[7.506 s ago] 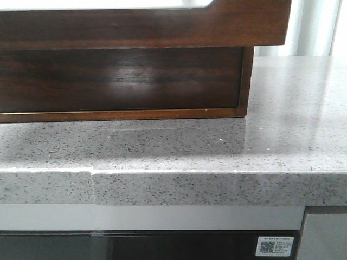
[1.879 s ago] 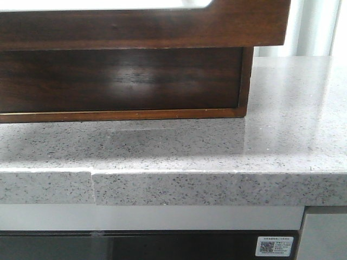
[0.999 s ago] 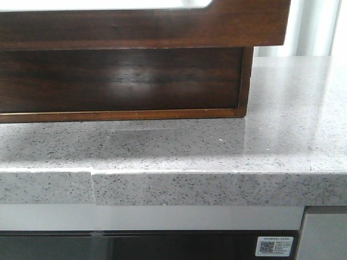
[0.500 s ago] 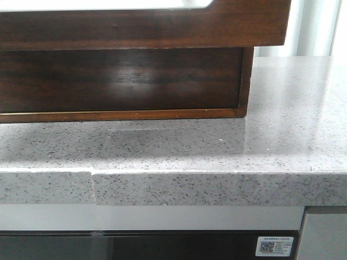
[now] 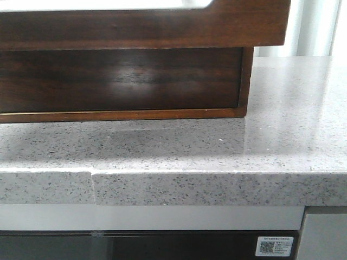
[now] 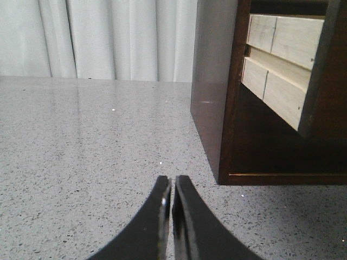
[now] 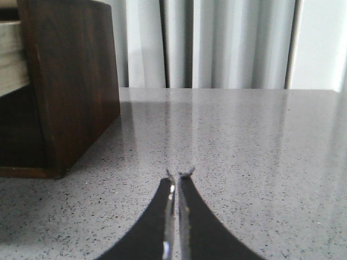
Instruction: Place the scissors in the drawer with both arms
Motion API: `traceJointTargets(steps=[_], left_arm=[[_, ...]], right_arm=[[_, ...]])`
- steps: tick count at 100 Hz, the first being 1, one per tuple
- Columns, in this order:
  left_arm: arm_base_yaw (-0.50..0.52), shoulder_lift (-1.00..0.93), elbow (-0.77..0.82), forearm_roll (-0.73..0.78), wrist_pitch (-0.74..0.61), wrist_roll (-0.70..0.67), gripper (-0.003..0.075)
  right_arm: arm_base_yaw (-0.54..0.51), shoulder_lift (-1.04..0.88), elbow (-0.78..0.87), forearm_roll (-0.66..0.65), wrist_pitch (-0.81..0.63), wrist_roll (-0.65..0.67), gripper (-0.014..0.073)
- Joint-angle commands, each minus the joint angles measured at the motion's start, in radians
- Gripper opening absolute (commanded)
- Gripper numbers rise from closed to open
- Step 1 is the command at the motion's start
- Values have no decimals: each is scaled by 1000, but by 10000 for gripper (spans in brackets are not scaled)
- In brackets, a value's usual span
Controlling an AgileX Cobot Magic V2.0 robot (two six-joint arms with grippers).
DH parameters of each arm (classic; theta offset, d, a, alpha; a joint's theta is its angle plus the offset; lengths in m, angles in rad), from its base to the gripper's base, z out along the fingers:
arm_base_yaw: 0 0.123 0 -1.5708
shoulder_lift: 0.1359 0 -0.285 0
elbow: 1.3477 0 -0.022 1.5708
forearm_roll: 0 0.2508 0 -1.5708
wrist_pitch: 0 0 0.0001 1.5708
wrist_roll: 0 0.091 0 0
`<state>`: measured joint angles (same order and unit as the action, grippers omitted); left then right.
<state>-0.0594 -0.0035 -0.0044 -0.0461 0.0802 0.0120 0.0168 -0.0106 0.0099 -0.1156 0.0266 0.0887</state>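
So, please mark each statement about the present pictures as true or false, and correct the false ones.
1. The drawer is pulled out of its wooden case. True.
2. The left hand is open wide. False: its fingers are closed together, with nothing between them.
3. The scissors lie on the countertop in front of the case. False: no scissors appear in any view.
4. The right hand is shut and empty, above the speckled grey countertop. True.
5. The right hand touches the wooden case. False: the case stands apart from it, to one side.
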Motion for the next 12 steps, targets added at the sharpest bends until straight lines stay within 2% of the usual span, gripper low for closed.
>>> traceJointTargets(steps=[1, 12], left_arm=[[3, -31, 37, -8, -80, -12, -20], [3, -31, 37, -8, -80, -12, -20]], right_arm=[[-9, -20, 16, -13, -85, 3, -69], [-9, -20, 16, -13, -85, 3, -69]])
